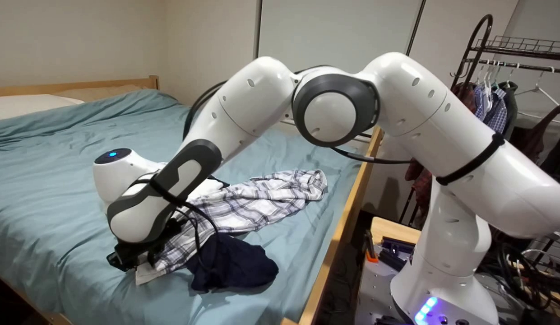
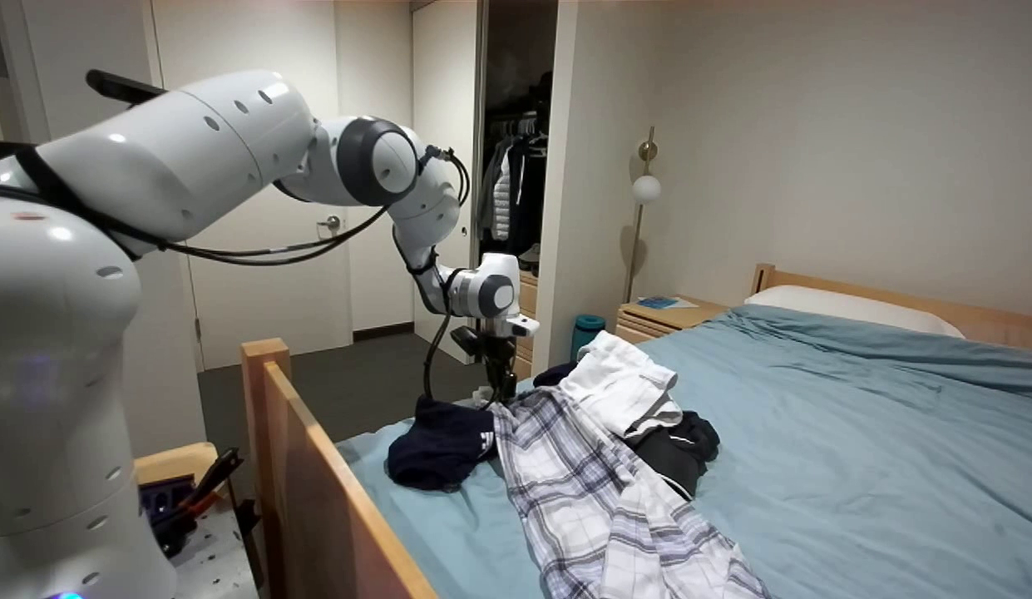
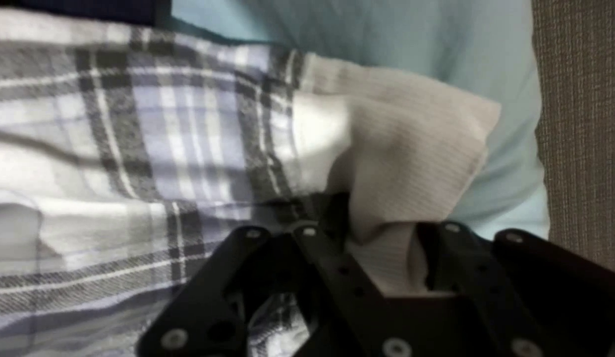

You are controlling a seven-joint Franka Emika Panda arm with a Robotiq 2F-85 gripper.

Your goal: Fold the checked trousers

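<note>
The checked trousers lie stretched out on the bed, and they also show in the other exterior view. Their pale ribbed end band lies near the bed's edge. My gripper is down at this band. In the wrist view its fingers are apart, with a fold of the band between them; the fold seems loose. The fingertips are dark and partly hidden by cloth. In both exterior views the gripper points down onto the trousers' end.
A dark navy garment lies beside the trousers near the gripper. A white garment and a black garment lie on their other side. A wooden bed board stands between the robot base and the bed.
</note>
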